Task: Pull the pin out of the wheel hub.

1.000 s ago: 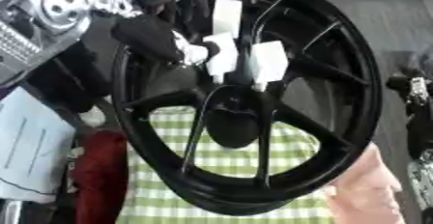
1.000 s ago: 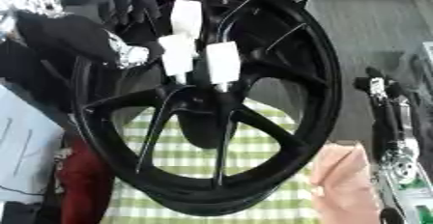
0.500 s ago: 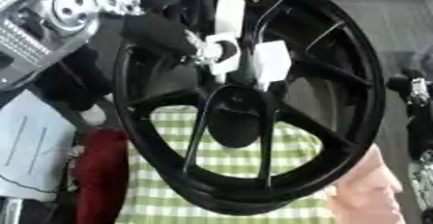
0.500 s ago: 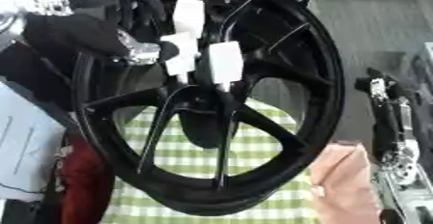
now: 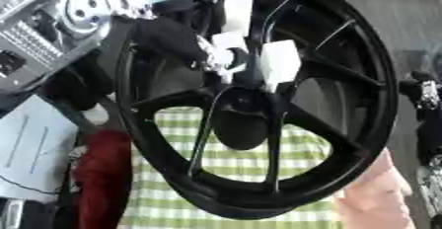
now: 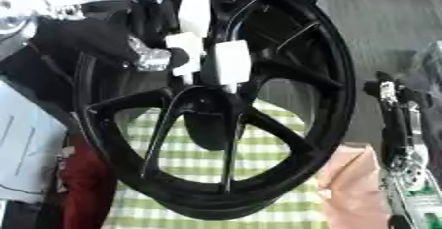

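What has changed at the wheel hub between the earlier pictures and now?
The left robot hand has moved right, closer to the hub, and its fingers now reach the white pieces there. Whether it has taken hold I cannot tell. The black wheel, the checked cloth and the right robot hand stayed as they were.

Both eyes look down, seemingly close.

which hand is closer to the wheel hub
Left. The left hand is at the wheel hub, among the white pieces. The right hand is out past the rim on the right.
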Robot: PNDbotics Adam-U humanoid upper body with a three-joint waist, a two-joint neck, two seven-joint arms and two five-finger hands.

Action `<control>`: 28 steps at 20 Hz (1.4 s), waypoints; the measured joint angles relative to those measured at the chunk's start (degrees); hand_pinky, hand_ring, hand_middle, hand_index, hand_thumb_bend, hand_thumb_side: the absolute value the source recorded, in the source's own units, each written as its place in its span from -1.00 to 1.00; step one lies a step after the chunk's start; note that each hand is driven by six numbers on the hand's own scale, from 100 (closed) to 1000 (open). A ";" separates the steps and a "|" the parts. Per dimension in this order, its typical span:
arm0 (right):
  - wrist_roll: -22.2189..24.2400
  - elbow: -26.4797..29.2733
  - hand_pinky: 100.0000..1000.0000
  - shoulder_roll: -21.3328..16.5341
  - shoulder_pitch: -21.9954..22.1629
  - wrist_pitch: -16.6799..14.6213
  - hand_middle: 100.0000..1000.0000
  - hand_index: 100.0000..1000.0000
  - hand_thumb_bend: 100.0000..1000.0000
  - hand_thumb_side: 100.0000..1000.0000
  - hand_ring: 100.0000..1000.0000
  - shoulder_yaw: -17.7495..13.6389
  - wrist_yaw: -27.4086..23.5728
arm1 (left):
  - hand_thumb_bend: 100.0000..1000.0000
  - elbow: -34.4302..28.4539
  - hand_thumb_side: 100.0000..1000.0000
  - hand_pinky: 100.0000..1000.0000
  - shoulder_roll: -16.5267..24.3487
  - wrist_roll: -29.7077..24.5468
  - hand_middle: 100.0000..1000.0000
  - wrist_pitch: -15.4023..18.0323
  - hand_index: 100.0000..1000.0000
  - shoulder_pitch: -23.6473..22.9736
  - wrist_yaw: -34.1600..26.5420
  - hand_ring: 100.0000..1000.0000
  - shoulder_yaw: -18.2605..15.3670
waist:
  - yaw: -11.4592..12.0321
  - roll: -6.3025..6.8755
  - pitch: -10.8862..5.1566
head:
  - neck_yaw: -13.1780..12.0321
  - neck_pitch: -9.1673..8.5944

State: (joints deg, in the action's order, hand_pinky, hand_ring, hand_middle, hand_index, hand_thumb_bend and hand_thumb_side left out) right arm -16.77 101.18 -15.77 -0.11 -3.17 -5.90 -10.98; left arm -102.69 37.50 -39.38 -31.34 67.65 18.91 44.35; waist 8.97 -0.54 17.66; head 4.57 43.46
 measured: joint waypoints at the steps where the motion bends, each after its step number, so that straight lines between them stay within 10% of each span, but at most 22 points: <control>1: 0.00 -0.03 1.00 0.04 -0.10 0.00 0.21 0.54 -1.00 0.39 0.51 0.01 0.06 | -0.37 0.23 0.30 0.02 -0.28 -0.05 0.11 0.05 0.49 0.00 0.13 0.06 0.00 | -0.07 0.00 0.15 | -0.02 -0.11; 28: 0.11 -1.02 1.00 1.26 -0.88 0.13 0.21 0.55 -1.00 0.41 0.51 0.34 0.19 | -0.54 7.49 0.00 0.04 -4.44 -3.01 0.08 3.01 0.45 0.38 2.92 0.04 1.27 | -0.81 0.46 0.86 | -0.74 -2.35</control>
State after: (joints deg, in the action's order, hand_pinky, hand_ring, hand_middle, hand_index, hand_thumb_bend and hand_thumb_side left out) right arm -16.66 100.17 -14.52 -0.99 -3.04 -5.56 -10.79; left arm -95.20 33.06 -42.39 -28.32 68.03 21.83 45.62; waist 8.16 -0.08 18.52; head 3.83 41.12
